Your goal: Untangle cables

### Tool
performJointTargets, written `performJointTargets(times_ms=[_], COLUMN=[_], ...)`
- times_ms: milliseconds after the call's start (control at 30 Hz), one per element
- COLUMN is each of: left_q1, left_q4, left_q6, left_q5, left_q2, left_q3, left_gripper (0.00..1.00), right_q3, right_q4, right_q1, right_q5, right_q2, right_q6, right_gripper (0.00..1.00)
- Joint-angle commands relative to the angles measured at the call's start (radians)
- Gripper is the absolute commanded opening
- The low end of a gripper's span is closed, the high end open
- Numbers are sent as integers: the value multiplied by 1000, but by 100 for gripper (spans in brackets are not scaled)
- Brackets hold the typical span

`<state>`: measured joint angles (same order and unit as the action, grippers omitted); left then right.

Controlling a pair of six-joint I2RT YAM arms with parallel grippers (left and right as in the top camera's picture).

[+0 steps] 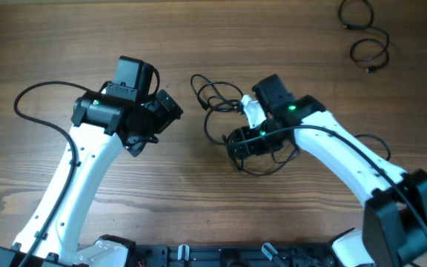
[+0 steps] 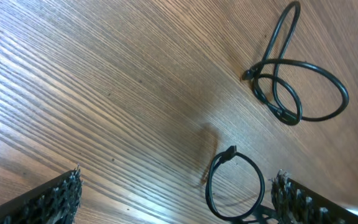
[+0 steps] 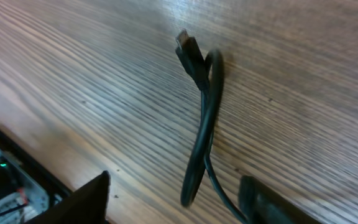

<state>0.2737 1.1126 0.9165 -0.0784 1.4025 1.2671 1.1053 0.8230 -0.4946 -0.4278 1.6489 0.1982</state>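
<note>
A tangle of thin black cables [image 1: 224, 107] lies at the table's middle. My left gripper [image 1: 166, 111] is just left of it, open and empty. In the left wrist view the fingers [image 2: 178, 190] stand wide apart, with a small cable loop with a plug end [image 2: 235, 186] on the wood near the right finger. A further looped cable [image 2: 291, 87] lies beyond. My right gripper [image 1: 240, 142] hangs over the tangle's lower part. In the right wrist view its open fingers [image 3: 176, 186] straddle a raised cable loop [image 3: 205, 118] ending in a plug [image 3: 188, 46].
A separate black cable [image 1: 367, 33] lies coiled in two loops at the far right back of the wooden table [image 1: 65, 44]. The black robot base rail [image 1: 221, 256] runs along the front edge.
</note>
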Motion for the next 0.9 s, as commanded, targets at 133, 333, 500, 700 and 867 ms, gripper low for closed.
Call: performJointTargets(times_ms=[133,333,500,700,867], left_q1=[-13,-13,-13,-11,-11], left_q4=[5,15,15,14,14], left_q6=[11,11,11,5,2], left_q5=[9,9,9,-2,-68], left_q2=[0,0,0,0,0], left_q3=[-5,-5,-5,-5,-5], left_gripper=[100,100,100,100,96], right_q3=[-8,-8,-8,2,78], right_q4=[-61,-70,-65,-66,-67], right_q1=[-39,-39,-39,-28,35], right_q5=[51,121,114,55,-160], right_q2=[62,62,62,53,-47], right_q6=[61,67,78,142,143], right_gripper=[39,44,26,4,4])
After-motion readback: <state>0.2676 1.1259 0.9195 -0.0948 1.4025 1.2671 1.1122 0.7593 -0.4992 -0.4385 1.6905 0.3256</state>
